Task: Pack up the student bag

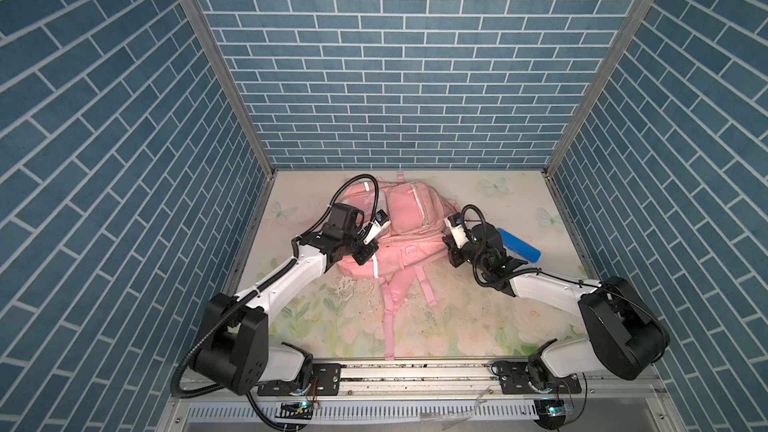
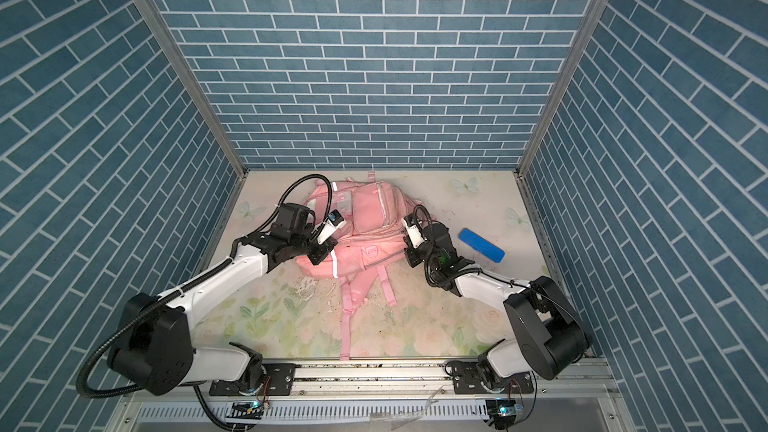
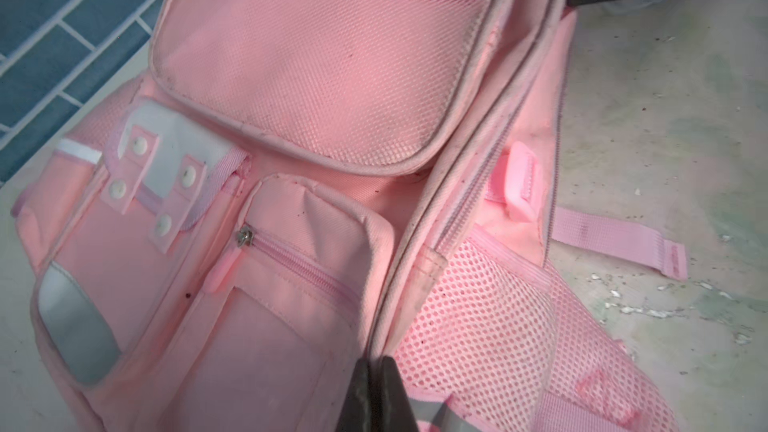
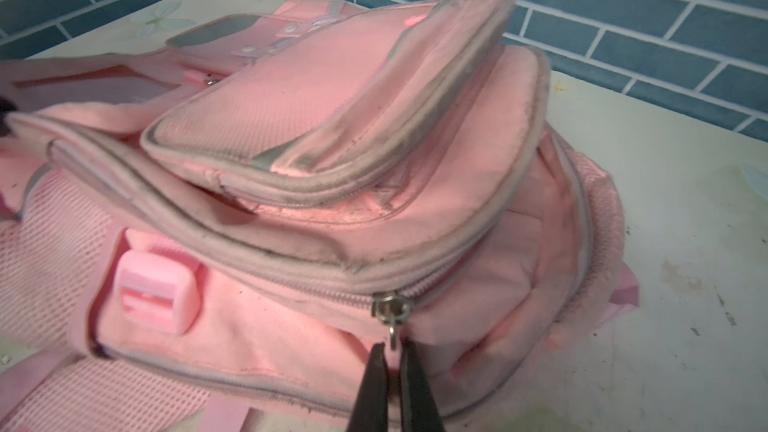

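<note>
**A:** Where is the student bag?

**B:** It lies flat on the flowered table, toward the back wall and about the middle, with its pockets facing up. In both top views it sits between the two arms. Its pink straps trail toward the near edge.

**A:** And the main zip?

**B:** The right wrist view shows the teeth joined on one side of the slider. On the other side they gape, and pink lining shows.

**A:** What is the right gripper doing?

**B:** Its fingers are clamped on the small metal zipper pull, which hangs from that slider on the bag's side.

**A:** And the left gripper?

**B:** Its fingers are pressed together on the bag's grey piped edge, which runs in between the tips. That spot is just beside the mesh side pocket.

**A:** Is anything else on the table?

**B:** A blue oblong case lies flat just behind the right arm's wrist, apart from the bag. The table's surface is scuffed and flaking near the straps.
</note>
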Available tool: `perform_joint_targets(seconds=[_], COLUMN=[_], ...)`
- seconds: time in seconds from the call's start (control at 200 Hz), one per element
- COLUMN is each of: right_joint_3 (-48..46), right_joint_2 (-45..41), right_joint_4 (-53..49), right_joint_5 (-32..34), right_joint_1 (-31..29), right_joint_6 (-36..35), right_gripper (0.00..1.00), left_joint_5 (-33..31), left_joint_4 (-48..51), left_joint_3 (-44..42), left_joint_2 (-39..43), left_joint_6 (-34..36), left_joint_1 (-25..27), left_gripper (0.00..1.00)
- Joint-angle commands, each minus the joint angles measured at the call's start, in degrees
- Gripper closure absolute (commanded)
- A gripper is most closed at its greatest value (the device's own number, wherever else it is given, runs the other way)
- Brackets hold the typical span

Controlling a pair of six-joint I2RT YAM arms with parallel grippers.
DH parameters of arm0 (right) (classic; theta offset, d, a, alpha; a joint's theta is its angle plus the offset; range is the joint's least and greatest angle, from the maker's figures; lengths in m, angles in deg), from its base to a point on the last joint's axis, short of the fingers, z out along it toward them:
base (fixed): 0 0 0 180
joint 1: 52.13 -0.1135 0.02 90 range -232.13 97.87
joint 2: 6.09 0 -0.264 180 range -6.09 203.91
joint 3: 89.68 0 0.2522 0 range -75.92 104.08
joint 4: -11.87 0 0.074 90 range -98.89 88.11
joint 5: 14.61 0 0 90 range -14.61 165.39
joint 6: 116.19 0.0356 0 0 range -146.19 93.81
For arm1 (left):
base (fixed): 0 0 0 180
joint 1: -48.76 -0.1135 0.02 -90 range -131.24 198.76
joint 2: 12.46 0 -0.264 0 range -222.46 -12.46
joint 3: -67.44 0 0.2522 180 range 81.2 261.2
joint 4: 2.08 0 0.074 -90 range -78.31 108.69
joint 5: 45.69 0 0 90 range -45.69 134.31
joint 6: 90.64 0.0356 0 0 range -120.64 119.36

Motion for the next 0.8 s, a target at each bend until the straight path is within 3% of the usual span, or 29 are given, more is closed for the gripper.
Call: perform_joint_targets(seconds=[0.0,0.03,0.065,0.105,0.215,0.28,0.52,0.62,0.795], right_joint_3=[1.6,1.8,2.1,2.7,3.0,2.8,0.8,0.2,-1.1], right_joint_2=[1.3,1.6,2.0,2.4,3.4,3.9,3.2,2.7,1.6], right_joint_4=[0.8,1.2,1.4,1.5,2.1,2.9,4.4,4.4,5.3], right_joint_5=[3.0,3.9,4.7,5.4,5.4,4.6,3.7,3.2,2.6], right_joint_1=[-4.2,-4.9,-5.8,-6.5,-7.6,-7.8,-8.4,-8.4,-8.4], right_joint_6=[2.3,2.9,3.4,4.1,5.2,5.6,4.1,3.5,3.2], right_gripper=[1.0,1.0,1.0,1.0,1.0,1.0,1.0,1.0,1.0], left_joint_5=[-1.4,-1.9,-2.5,-2.8,-1.4,-2.1,-21.1,-25.4,-31.8], left_joint_4=[-3.1,-2.8,-2.1,-1.6,-3.6,-6.5,-19.7,-26.8,-36.0], left_joint_3=[4.1,4.7,5.3,5.6,0.7,-3.7,-15.8,-17.8,-18.8], left_joint_2=[-1.5,-1.8,-1.8,-1.4,3.5,7.7,17.0,14.0,7.0], left_joint_6=[-2.8,-5.4,-9.4,-17.2,-43.3,-56.5,-97.5,-107.4,-115.4], left_joint_1=[-3.6,-3.8,-3.9,-3.8,-2.5,0.0,16.1,21.6,26.5], left_gripper=[1.0,0.97,0.79,0.66,0.54,0.52,0.47,0.48,0.48])
